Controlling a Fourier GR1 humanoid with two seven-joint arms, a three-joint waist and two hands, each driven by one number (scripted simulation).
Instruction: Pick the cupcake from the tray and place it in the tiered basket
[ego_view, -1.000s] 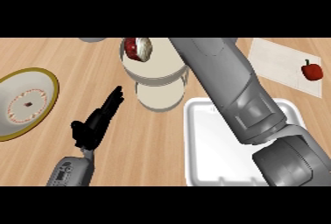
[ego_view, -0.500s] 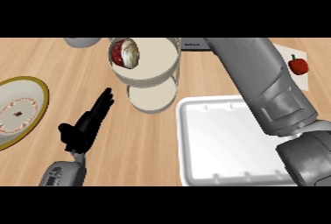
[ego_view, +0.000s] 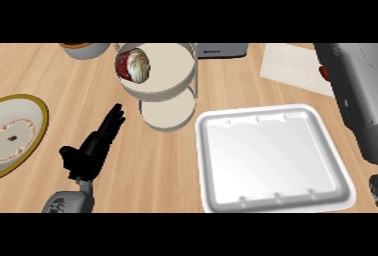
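White tray (ego_view: 275, 160) on a light wood-grain counter (ego_view: 59, 80); cream tiered basket (ego_view: 166, 75); red-and-white cupcake (ego_view: 134, 65); gold-rimmed cream plate (ego_view: 18, 132); black left hand (ego_view: 92, 147).

a light wooden counter (ego_view: 66, 80) is seen, on which a white tray (ego_view: 275, 157), a tiered basket (ego_view: 162, 82), a yellow-rimmed plate (ego_view: 18, 131), a pale cloth (ego_view: 295, 65), a bowl (ego_view: 87, 49) and a grey appliance (ego_view: 221, 50) are set.

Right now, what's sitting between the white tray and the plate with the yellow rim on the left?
In the head view, the left hand rests open on the counter between the plate and the tray. The tiered basket stands further back.
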